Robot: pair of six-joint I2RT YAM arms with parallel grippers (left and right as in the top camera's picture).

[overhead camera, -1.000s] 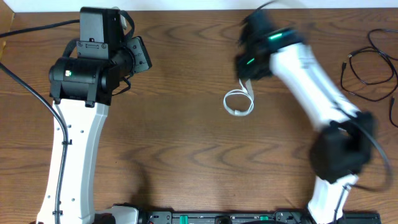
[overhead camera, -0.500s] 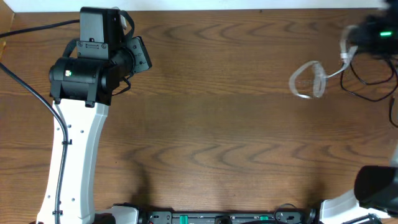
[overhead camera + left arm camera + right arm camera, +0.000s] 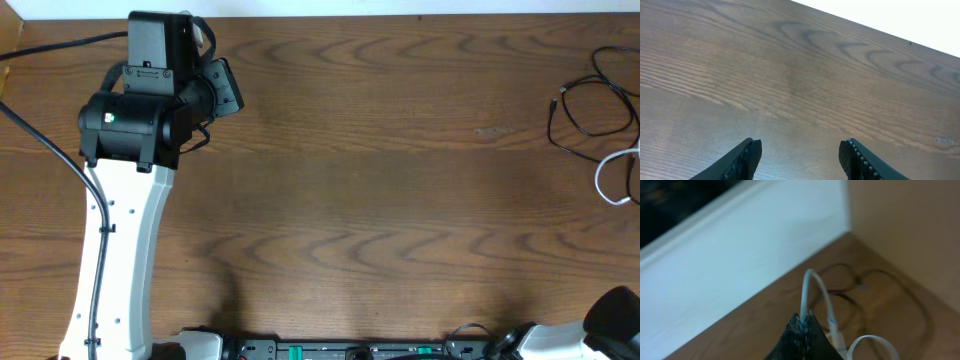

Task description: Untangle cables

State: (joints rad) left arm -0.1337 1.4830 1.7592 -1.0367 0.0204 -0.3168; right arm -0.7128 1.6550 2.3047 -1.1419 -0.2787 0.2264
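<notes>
From overhead, the black cable (image 3: 585, 120) lay in loose loops at the far right edge of the desk (image 3: 380, 150). The white cable (image 3: 601, 180) curved just beside it on the side nearer the robot. Whether the two touched could not be told. The left arm (image 3: 130, 130) stood well apart from the black cable, across the desk. The end effector holding the white cable was out of this view.

The left wrist camera showed the left end effector (image 3: 800, 155) with its fingers spread wide over bare wood. Neither cable was in sight.

Only the right wrist camera caught the grip. The right end effector (image 3: 804, 324) had its fingertips pressed together, pinching the white cable (image 3: 815, 287). The cable arched up from the tips and dropped back beside them in a small loop. The black cable (image 3: 858, 284) lay on the desk just beyond, near the white wall (image 3: 740, 265).
</notes>
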